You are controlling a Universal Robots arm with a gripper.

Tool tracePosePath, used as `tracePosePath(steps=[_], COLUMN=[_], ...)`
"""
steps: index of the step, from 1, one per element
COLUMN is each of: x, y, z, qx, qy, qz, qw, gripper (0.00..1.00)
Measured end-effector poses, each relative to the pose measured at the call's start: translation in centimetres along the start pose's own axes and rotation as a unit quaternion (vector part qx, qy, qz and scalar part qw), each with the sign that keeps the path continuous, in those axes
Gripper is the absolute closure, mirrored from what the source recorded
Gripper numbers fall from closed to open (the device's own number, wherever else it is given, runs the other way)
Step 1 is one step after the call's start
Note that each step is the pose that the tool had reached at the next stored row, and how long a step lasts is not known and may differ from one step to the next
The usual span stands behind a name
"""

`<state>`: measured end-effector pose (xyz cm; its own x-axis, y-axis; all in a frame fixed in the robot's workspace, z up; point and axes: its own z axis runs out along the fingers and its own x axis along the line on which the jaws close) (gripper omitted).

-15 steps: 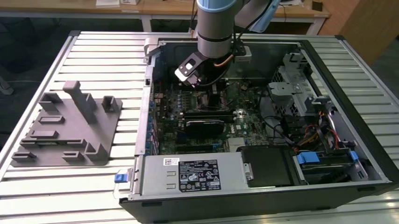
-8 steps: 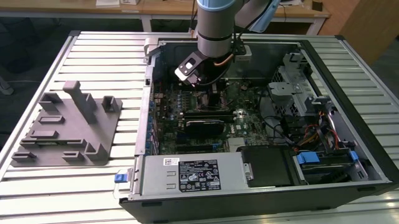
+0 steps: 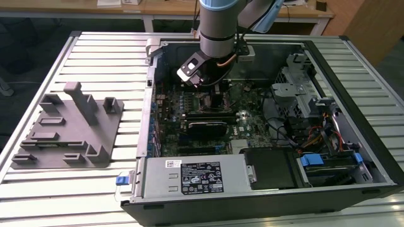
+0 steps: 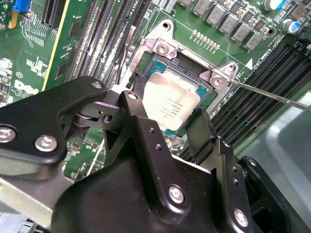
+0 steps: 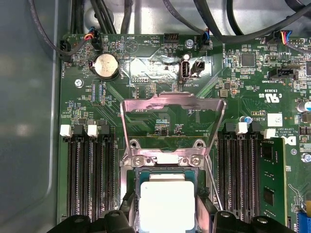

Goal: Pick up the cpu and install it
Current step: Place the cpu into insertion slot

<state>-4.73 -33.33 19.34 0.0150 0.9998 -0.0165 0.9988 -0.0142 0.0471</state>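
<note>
One cpu [image 4: 171, 104] at socket [image 4: 156, 63], load plate [image 5: 172, 104] raised

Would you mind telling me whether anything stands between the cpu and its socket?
Nothing visible does. The metal load plate is swung open, clear of the socket, and the cpu already lies within its frame.
</note>
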Motion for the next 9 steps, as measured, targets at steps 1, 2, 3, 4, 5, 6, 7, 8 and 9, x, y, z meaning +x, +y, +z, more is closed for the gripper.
tracePosePath(steps=[1,2,3,4,5,6,7,8,9], x=[0.0,0.0,0.0,0.0,0.0,0.0,-0.01,-0.01,-0.01], y=[0.0,0.0,0.0,0.0,0.0,0.0,0.0,-0.01,0.0], z=[0.0,0.0,0.0,0.0,0.0,0.0,-0.01,-0.02,-0.02], qx=[0.0,0.0,0.0,0.0,0.0,0.0,0.0001,0.0002,0.0001], qy=[-0.0001,0.0,0.0,0.0,0.0,0.0,-0.0002,-0.0003,-0.0002], qz=[0.0,0.0,0.0,0.0,0.0,0.0,0.0,0.0,0.0], qw=[1.0,1.0,1.0,1.0,1.0,1.0,1.0,1.0,1.0], gripper=[0.39,0.39,0.39,0.39,0.39,0.4,0.4,0.4,0.47])
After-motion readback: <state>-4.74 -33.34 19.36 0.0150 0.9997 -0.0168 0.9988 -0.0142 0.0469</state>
